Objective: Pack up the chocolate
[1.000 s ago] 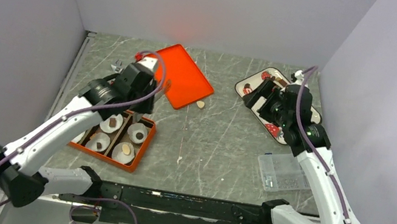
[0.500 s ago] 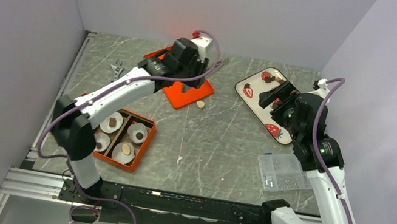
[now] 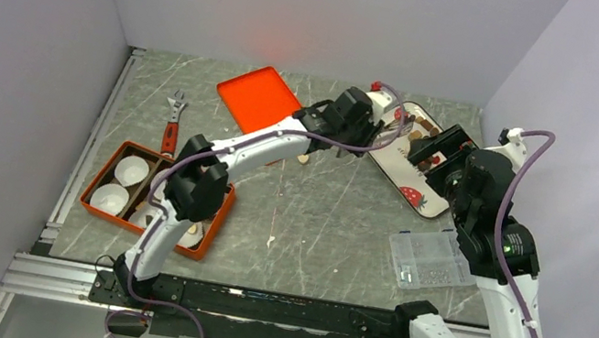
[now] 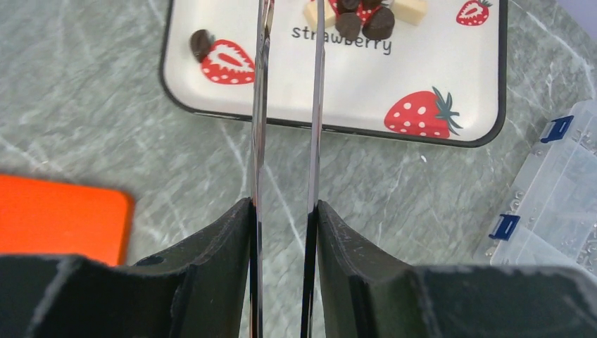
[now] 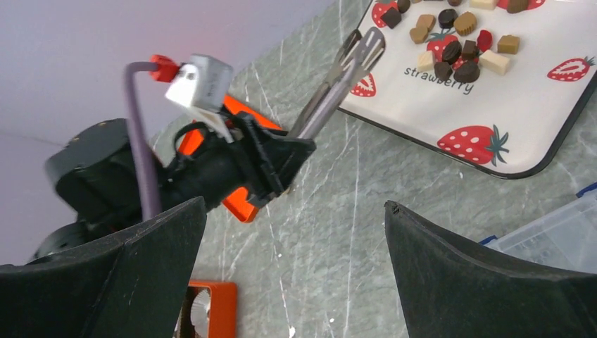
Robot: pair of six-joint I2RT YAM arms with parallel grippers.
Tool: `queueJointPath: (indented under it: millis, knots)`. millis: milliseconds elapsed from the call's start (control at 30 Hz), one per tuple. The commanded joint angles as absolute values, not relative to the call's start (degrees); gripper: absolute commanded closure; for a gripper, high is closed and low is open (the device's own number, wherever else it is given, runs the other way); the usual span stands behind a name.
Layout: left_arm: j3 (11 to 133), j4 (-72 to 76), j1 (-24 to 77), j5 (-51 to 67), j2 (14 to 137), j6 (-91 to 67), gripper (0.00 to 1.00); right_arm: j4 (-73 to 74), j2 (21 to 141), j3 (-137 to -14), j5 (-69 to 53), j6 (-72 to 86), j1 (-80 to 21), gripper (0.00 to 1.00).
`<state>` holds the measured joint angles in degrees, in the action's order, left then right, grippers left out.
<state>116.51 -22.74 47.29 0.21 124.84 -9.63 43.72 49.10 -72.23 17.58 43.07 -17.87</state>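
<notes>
Left claw [image 5: 365,42] has swung over to the tray [image 5: 394,98] edge (blades slightly parted, empty), nearing the chocolate [image 5: 452,51]; right claw [image 5: 294,204] gapes wide.

Before us: one white tray [image 5: 507,98], about fifteen chocolates [image 5: 452,51], one orange lid [image 3: 257,97], one orange box [image 3: 102,176], one wrench [image 3: 173,119], one clear case [image 3: 428,261].

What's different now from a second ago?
The left hand swung from the orange box of paper cups across to the strawberry tray, holding nothing. The right hand slid a little right. Chocolates, box and tray stayed put.
</notes>
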Motion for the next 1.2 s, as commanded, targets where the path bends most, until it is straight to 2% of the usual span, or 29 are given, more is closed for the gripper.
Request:
queueJointPath:
  millis: [0, 600, 1167]
  knots:
    - [122.5, -17.77, 48.62, 0.17, 128.82, -8.71, 0.58, 45.92, 48.18, -74.2, 19.39, 42.67, -17.93, 0.0]
    - [132.31, -14.81, 51.42, -4.35, 142.58, -10.51, 0.57, 49.42, 45.55, -73.65, 19.51, 41.5, -17.93, 0.0]
    - [133.15, -15.21, 51.98, -2.97, 145.01, -11.5, 0.56, 49.26, 46.13, -72.51, 18.38, 40.83, -17.93, 0.0]
